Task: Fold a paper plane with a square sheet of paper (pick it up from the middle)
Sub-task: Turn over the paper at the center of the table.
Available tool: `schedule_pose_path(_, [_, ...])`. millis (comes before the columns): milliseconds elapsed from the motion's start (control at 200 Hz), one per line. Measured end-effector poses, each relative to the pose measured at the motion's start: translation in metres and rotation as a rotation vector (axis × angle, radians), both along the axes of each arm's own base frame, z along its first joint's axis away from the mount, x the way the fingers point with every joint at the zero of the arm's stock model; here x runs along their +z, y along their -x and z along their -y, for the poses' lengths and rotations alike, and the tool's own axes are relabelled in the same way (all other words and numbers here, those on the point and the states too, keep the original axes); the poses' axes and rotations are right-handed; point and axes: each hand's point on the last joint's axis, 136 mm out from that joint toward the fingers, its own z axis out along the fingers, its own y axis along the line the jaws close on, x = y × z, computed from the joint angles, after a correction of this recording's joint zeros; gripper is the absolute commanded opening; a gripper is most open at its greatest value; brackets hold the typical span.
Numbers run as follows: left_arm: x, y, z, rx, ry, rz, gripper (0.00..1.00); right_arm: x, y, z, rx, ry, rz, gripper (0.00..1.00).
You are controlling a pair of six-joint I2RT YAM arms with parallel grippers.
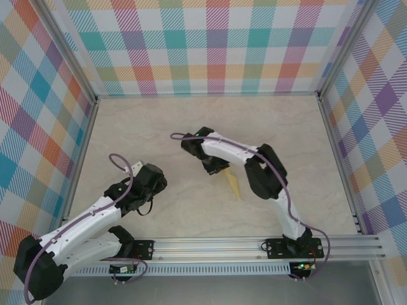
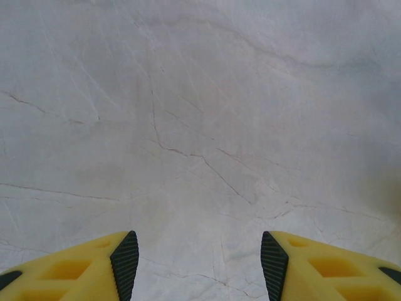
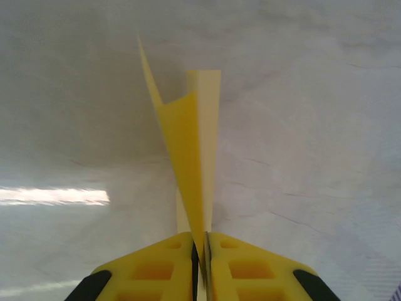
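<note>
The right gripper (image 3: 201,254) pinches the plane (image 3: 185,144) by a thin edge, left gripper (image 2: 199,266) spread; loosening could drop it.

The left arm (image 1: 89,225) is stretching low from its base, elbow tucked near the rail, forearm angling up and to the right. Its gripper (image 2: 199,257) is standing open, the two yellow fingers (image 2: 94,273) well apart with black pads facing each other. The right arm (image 1: 276,190) is rising from its base, bending at the elbow and reaching left. Its gripper (image 3: 200,251) is pinching a folded paper (image 3: 188,144) — jaws pressed together on it.
</note>
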Motion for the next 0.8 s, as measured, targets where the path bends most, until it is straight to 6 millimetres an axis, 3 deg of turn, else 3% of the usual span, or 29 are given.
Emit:
schedule_pose_path(135, [0.001, 0.003, -0.005, 0.021, 0.004, 0.005, 0.57, -0.023, 0.013, -0.034, 0.031, -0.008, -0.023, 0.28])
schedule_pose_path(320, [-0.001, 0.008, -0.010, 0.037, 0.008, 0.008, 0.59, -0.024, 0.035, -0.075, 0.028, -0.196, -0.108, 0.66])
schedule_pose_path(405, [-0.001, 0.009, -0.011, 0.041, 0.007, 0.007, 0.60, -0.017, 0.043, -0.086, 0.028, -0.313, -0.138, 0.75])
schedule_pose_path(475, [-0.001, 0.009, -0.011, 0.041, 0.008, 0.007, 0.61, 0.002, 0.052, -0.091, 0.043, -0.418, -0.145, 0.81])
schedule_pose_path(560, [-0.001, 0.009, -0.011, 0.040, 0.009, 0.004, 0.61, 0.035, 0.059, -0.094, 0.072, -0.559, -0.121, 0.82])
schedule_pose_path(640, [-0.004, 0.008, -0.008, 0.031, 0.012, -0.008, 0.62, 0.071, 0.061, -0.088, 0.087, -0.709, -0.074, 0.75])
schedule_pose_path(725, [-0.008, 0.006, -0.001, 0.007, 0.020, -0.024, 0.64, 0.098, 0.057, -0.074, 0.059, -0.894, -0.038, 0.59])
schedule_pose_path(800, [-0.013, 0.004, 0.005, -0.018, 0.025, -0.043, 0.65, 0.102, 0.043, -0.053, -0.013, -1.029, -0.026, 0.47])
